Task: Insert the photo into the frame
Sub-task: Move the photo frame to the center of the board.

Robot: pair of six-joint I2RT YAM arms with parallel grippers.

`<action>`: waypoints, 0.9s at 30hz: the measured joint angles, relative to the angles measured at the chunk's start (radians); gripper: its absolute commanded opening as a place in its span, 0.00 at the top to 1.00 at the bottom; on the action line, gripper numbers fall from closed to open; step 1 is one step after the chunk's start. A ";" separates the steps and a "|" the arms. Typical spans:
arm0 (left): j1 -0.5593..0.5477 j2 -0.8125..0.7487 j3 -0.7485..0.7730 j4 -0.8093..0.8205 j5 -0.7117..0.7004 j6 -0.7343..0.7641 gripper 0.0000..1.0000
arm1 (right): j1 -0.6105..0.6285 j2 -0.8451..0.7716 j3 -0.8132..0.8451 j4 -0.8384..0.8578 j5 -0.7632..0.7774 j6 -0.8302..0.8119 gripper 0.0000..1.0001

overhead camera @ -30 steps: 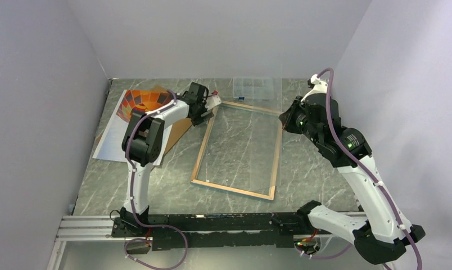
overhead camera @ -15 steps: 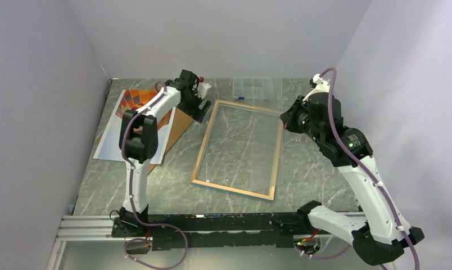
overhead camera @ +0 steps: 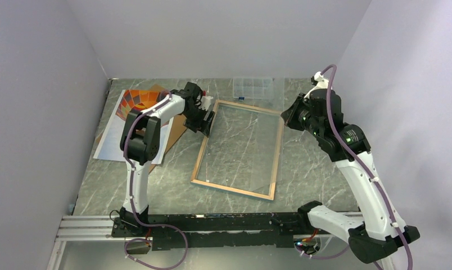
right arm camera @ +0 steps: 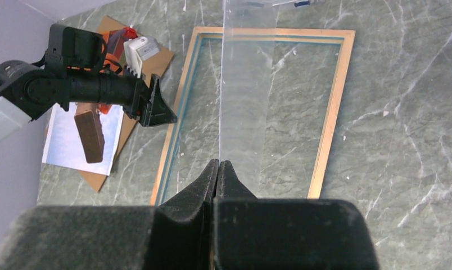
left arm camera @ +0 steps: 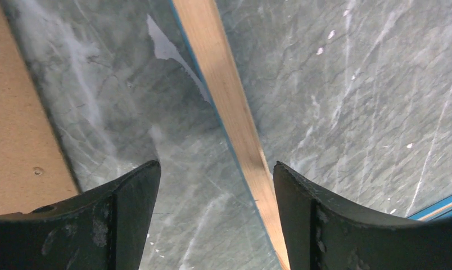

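The frame [overhead camera: 200, 154] lies flat mid-table, tan rear side up; it also shows in the right wrist view [right arm camera: 330, 112]. My right gripper [right arm camera: 218, 163] is shut on the edge of a clear pane [right arm camera: 243, 101], held upright over the frame; it shows in the top view [overhead camera: 285, 119] above the frame's far right corner. My left gripper [overhead camera: 208, 121] is open and empty, just above the frame's left rail [left arm camera: 224, 95], one finger on each side of it [left arm camera: 215, 169]. The photo [overhead camera: 138, 100] lies face up at far left, partly hidden by the left arm.
A brown backing board [overhead camera: 176, 130] lies under the photo, its edge near the frame's left rail [left arm camera: 16, 124]. A clear compartment box [overhead camera: 253, 87] stands at the back, behind the frame. Grey walls close in the left, back and right sides.
My left gripper has swung from the frame's far left corner to a spot a little nearer along the left rail. My right arm has shifted slightly, still holding the pane.
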 measured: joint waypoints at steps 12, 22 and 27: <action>-0.042 -0.111 -0.196 0.128 -0.120 -0.123 0.48 | -0.060 0.114 0.001 0.071 -0.094 -0.015 1.00; -0.029 -0.190 -0.315 0.140 -0.155 -0.259 0.44 | -0.073 0.273 0.066 0.117 -0.207 -0.026 1.00; -0.007 -0.197 -0.325 0.139 -0.118 -0.320 0.47 | -0.074 0.340 0.127 0.123 -0.246 -0.024 1.00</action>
